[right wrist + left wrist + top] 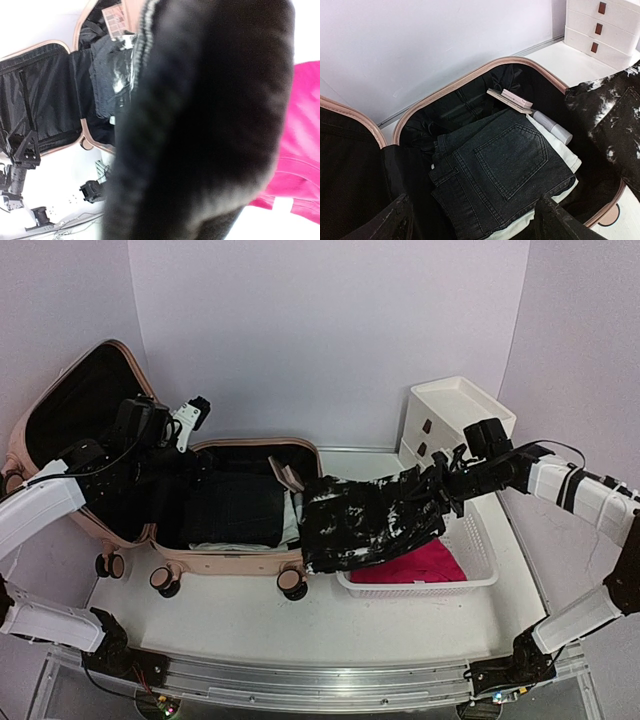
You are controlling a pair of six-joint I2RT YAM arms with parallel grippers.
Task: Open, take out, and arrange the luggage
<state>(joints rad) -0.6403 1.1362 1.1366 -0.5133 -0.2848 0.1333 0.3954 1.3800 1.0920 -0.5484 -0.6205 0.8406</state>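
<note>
The pale-pink luggage [230, 562] lies open on the table, its lid [60, 400] leaning up at the back left. Folded black jeans [500, 170] top the stack inside, over a white garment [560, 150]. My left gripper [477, 222] hovers open well above the luggage, to the left of the jeans, holding nothing. My right gripper [445, 485] is shut on a black-and-white patterned garment [370, 520], which hangs between the luggage's right end and the basket. That garment [210, 100] covers the middle of the right wrist view and hides the fingers.
A white perforated basket [480, 560] to the right of the luggage holds a pink garment [415, 565]. A white drawer unit [450, 415] stands behind it. A small flat palette [512, 100] and a grey tube [552, 127] lie at the luggage's right side, beside the stack.
</note>
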